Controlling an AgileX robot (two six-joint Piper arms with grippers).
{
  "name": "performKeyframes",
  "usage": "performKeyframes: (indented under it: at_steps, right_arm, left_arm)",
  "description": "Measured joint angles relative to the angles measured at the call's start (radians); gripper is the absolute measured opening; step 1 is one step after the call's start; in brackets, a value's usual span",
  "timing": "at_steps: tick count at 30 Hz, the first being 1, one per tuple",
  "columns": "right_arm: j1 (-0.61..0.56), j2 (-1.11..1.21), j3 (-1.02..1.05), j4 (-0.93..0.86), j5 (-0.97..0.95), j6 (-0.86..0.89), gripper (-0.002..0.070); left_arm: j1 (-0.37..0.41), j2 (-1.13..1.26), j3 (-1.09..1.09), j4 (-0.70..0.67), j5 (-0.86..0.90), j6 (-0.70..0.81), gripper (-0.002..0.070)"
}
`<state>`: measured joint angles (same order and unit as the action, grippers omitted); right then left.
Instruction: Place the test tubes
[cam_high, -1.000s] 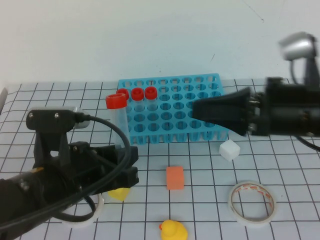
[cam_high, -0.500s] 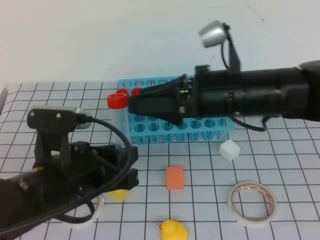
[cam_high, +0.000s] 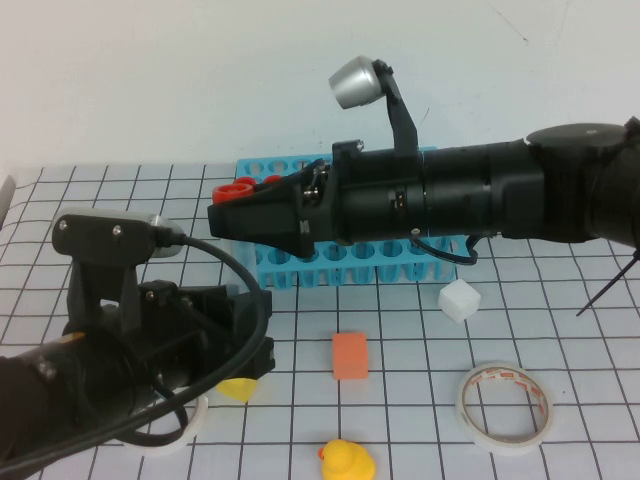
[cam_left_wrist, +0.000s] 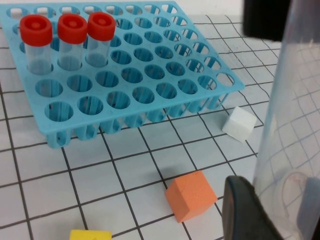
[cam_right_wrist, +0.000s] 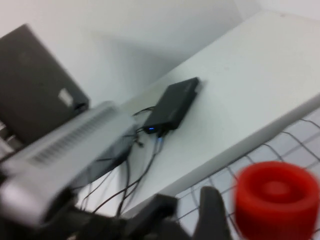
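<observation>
Two arms are out over the gridded mat (cam_high: 560, 330) right now. Nearest the camera there's a yellow duck (cam_high: 347, 462) and a roll of tape (cam_high: 504, 403), well apart. My left arm is hunched low at the near left. The left gripper (cam_high: 250, 335) is pinching a clear test tube (cam_left_wrist: 295, 125), held upright with its red cap (cam_high: 232, 189) up beside the rack's left edge. Just past that sit an orange cube (cam_high: 350, 355) and a white cube (cam_high: 459, 300). Then comes the blue rack (cam_high: 340, 268), with three red-capped tubes (cam_left_wrist: 70, 42) standing side by side near its far left corner. My right arm is stretched out level across the rack from the right. The right gripper (cam_high: 228, 220) is right up at the held tube's cap, and honestly I can't tell whether it's spread or pressed together. Behind it all is a plain white wall (cam_high: 200, 80).
</observation>
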<state>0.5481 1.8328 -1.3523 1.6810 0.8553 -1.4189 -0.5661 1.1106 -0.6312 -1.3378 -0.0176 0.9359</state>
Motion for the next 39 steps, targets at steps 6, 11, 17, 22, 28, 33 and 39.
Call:
performKeyframes:
  at_steps: [6,11,17,22,28,33,39]
  right_arm:
    - [0.0,0.011,0.0,0.0,-0.028,0.022,0.0435]
    - [0.006,0.011,-0.002,0.0,-0.033,0.024,0.0409]
    - [0.017,0.013,-0.002,0.0,-0.066,0.024,0.03]
    - [0.018,0.021,-0.002,-0.007,-0.076,0.024,0.0268]
    - [0.018,0.023,-0.002,-0.008,-0.076,0.023,0.0268]
    - [0.019,0.025,-0.002,0.0,-0.076,0.023,0.0268]
    - [0.019,0.025,-0.002,0.0,-0.096,-0.016,0.0268]
  left_arm:
    - [0.0,0.0,0.0,0.0,-0.003,0.006,0.0212]
    - [0.0,0.0,0.0,0.0,-0.001,0.024,0.0212]
    - [0.0,0.038,0.0,0.0,0.052,0.028,0.0212]
    - [0.0,0.07,-0.002,0.0,0.058,0.03,0.0212]
    - [0.0,0.071,-0.002,0.0,0.049,0.046,0.0224]
    - [0.0,0.075,-0.002,0.0,0.047,0.052,0.0296]
    - [0.0,0.078,-0.002,-0.009,0.045,0.054,0.0327]
